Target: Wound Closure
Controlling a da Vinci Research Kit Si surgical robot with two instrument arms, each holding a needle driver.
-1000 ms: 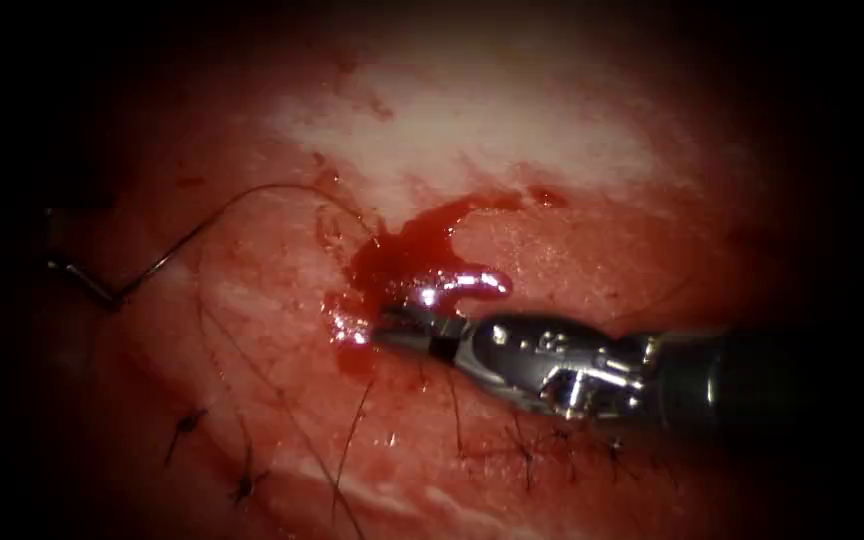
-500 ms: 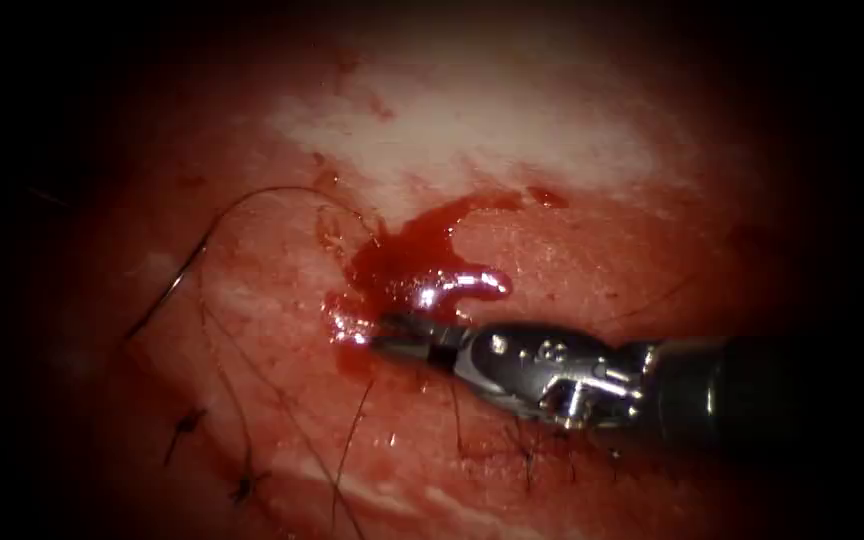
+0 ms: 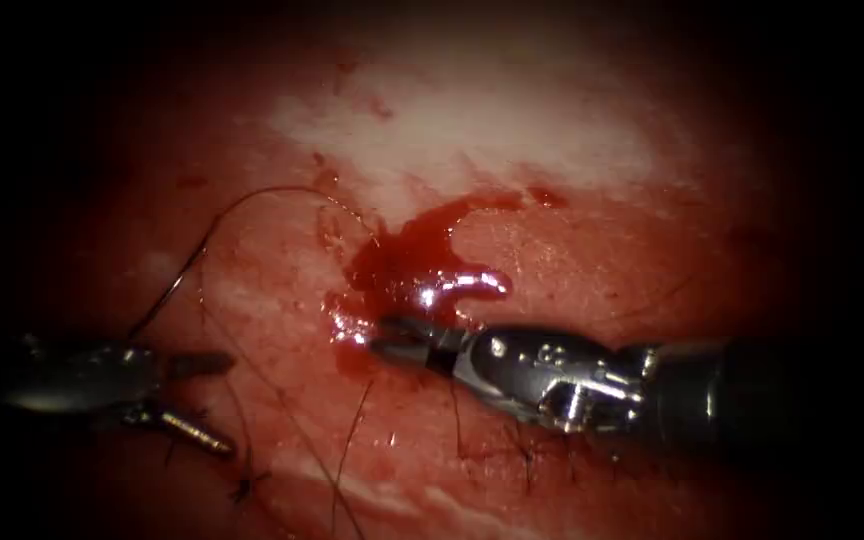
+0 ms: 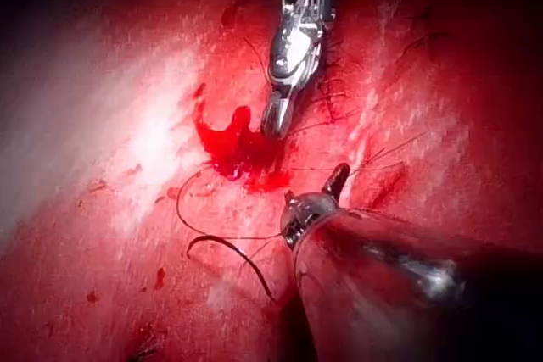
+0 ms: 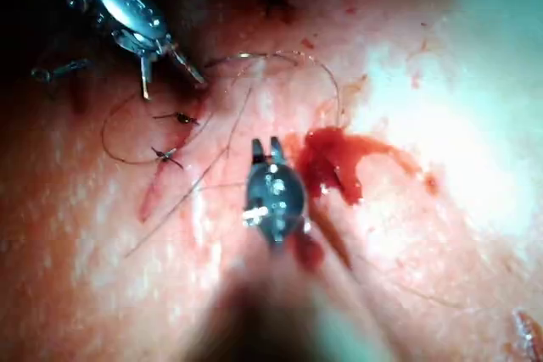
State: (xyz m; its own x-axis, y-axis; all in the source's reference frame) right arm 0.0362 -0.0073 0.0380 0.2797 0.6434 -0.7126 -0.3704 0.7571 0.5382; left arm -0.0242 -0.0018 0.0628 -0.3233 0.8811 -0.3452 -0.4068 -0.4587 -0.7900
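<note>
My right tool (image 3: 384, 345) lies across the tissue (image 3: 572, 250) from the right, its tips at the lower edge of a pool of red fluid (image 3: 402, 260). In the right wrist view its tips (image 5: 266, 150) stand slightly apart, and I see nothing between them. My left tool (image 3: 214, 398) sits low on the left with its jaws spread wide and empty; the right wrist view shows the left tool (image 5: 170, 84) the same way. A dark thread (image 3: 252, 192) arcs from near the left tool up to the fluid. I cannot tell where the needle is.
Tied stitches with short cut ends sit at the lower left (image 3: 187, 420) (image 3: 245, 487) and under the right tool's wrist (image 3: 524, 452). Loose strands of thread (image 3: 352, 430) run down over the tissue. A pale patch of tissue (image 3: 472, 130) lies beyond the fluid.
The left tool has come into view at the lower left with its jaws apart. The thread's left end has slackened and shifted downward. The right tool has barely moved.
</note>
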